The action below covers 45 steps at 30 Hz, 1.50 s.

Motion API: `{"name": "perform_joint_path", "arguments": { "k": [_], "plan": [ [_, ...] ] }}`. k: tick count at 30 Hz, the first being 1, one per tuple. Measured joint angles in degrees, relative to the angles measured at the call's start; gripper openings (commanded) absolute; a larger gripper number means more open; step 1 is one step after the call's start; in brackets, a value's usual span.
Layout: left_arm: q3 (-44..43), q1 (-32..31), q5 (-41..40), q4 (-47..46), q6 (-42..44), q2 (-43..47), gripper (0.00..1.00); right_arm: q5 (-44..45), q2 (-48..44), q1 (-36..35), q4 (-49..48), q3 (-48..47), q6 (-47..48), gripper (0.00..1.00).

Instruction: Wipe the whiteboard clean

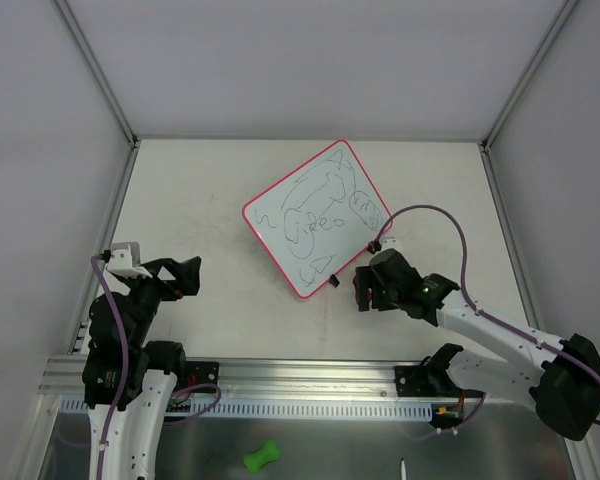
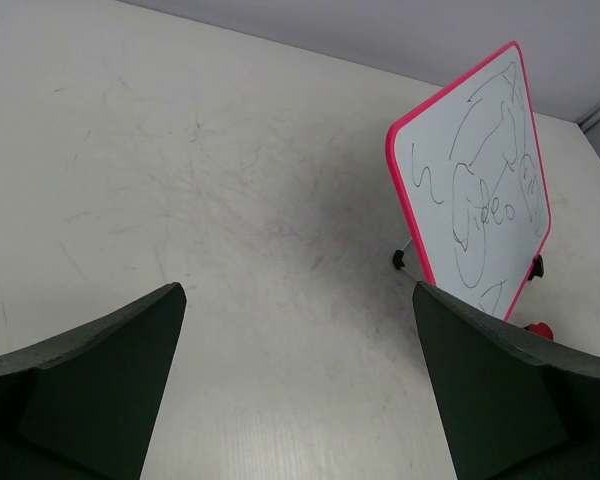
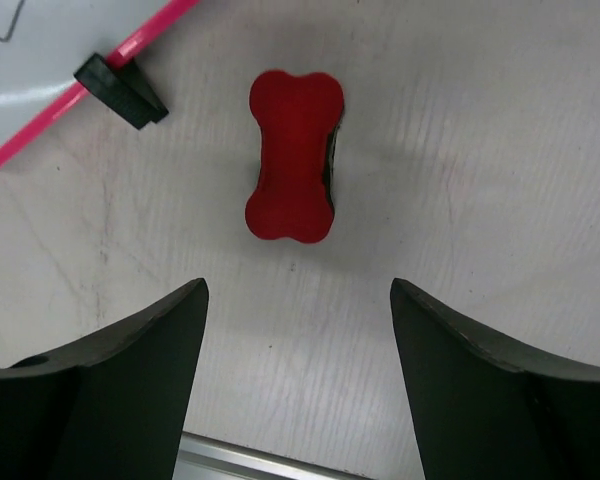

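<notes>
The whiteboard, white with a pink frame and covered in scribbles, lies turned like a diamond at the table's middle. It also shows in the left wrist view and as a corner in the right wrist view with a black clip. A red bone-shaped eraser lies on the table beside that corner. My right gripper is open and empty, hovering just short of the eraser. My left gripper is open and empty, well left of the board.
A metal rail runs along the table's near edge and shows under the right gripper. A green bone-shaped thing lies below the rail. White walls with metal posts enclose the table.
</notes>
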<state>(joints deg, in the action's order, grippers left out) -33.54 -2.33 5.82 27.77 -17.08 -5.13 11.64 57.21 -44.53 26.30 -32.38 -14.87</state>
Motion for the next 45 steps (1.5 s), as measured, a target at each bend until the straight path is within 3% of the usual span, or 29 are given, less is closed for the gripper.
{"name": "perform_joint_path", "arguments": {
  "k": [8,25,45],
  "plan": [
    [0.00,0.00,0.37,0.00,0.04,-0.02,0.99,2.10,9.35,-0.24,-2.80,-5.51,1.40,0.62],
    [0.02,0.02,2.93,0.00,0.24,-1.33,0.99,4.61,20.70,0.17,-5.64,-10.19,3.50,0.49],
    [0.02,0.02,3.15,0.02,0.28,-1.55,0.99,0.85,24.02,3.78,-8.31,-10.36,4.68,0.48]
  ]
}}
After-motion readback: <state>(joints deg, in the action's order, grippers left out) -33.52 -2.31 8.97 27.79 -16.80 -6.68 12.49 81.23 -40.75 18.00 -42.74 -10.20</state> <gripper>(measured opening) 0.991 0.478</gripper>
